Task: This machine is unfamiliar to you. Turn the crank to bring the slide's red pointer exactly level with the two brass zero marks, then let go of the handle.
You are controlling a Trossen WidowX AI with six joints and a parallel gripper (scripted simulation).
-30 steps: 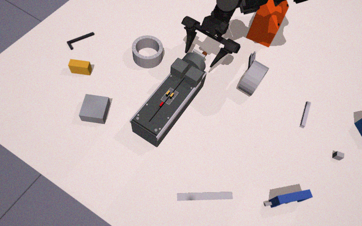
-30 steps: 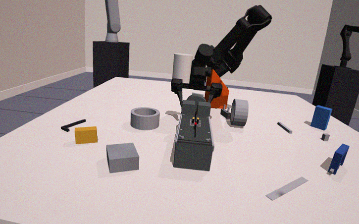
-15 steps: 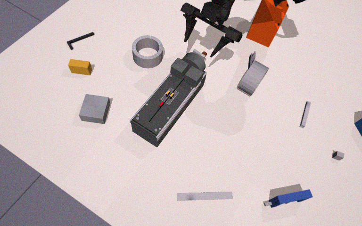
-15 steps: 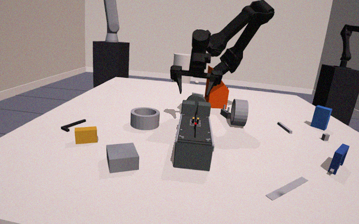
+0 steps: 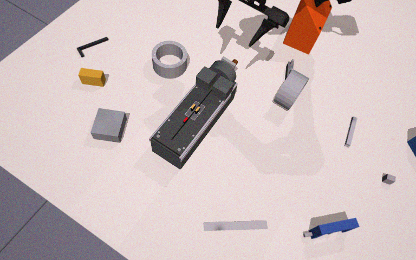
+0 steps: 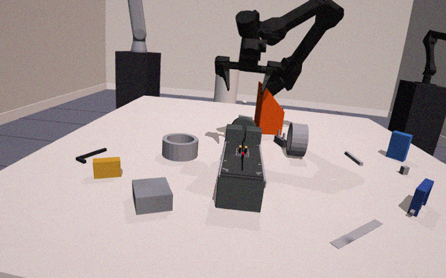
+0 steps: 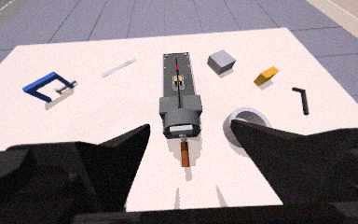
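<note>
The dark grey machine [image 5: 165, 153] [image 6: 241, 192] stands on the table. Its red pointer [image 5: 185, 119] [image 6: 243, 153] [image 7: 177, 67] sits in the slot, off the level of the two brass zero marks [image 5: 197, 109] [image 6: 245, 146] [image 7: 178, 79], on the side away from the crank. The brown crank handle [image 5: 234, 61] [image 7: 185, 154] sticks out at the crank end; the housing hides it in the exterior view. My gripper [image 5: 233, 36] [image 6: 245, 91] [image 7: 190, 125] is open wide and empty, above and back from the handle, touching nothing.
A grey ring [image 5: 169, 72] [image 6: 179, 151] stands beside the crank end. A round grey part [image 5: 291, 89] [image 6: 297, 140] and an orange block [image 5: 306, 27] [image 6: 271, 115] are on the other side. A grey block [image 5: 109, 124] and a yellow block [image 5: 91, 77] lie farther off.
</note>
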